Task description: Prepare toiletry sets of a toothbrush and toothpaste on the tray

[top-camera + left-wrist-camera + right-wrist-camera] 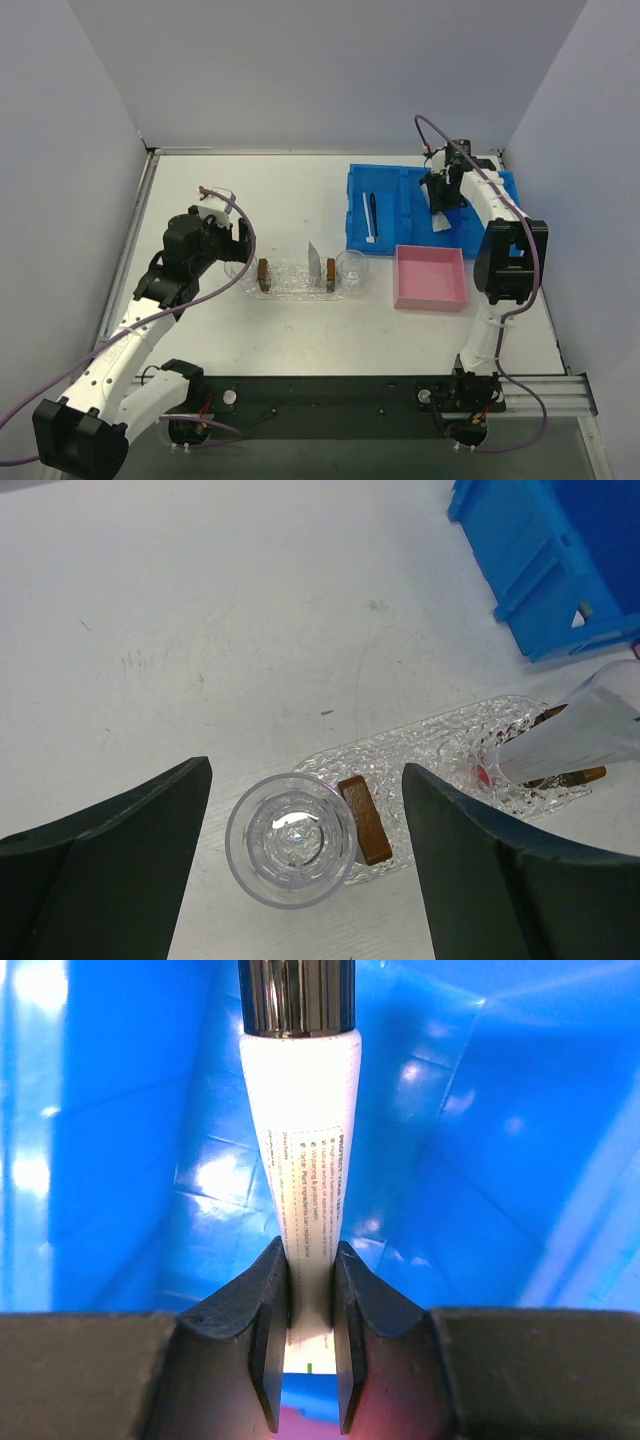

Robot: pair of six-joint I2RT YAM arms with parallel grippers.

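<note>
As the right claw (310,1290) pinches toothpaste (303,1140), bin walls (120,1160) (blue) surround it.

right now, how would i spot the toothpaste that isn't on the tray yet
Look at the blue bin at the table's far right. On its right side the right gripper pinches a white tube with a shiny cap; the only other tube stands on the clear tray.

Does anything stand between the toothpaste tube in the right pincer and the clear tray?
Yes. Between the white toothpaste tube and the clear oval tray stand the blue plastic bin's walls and a clear round cup at the tray's right end.
</note>
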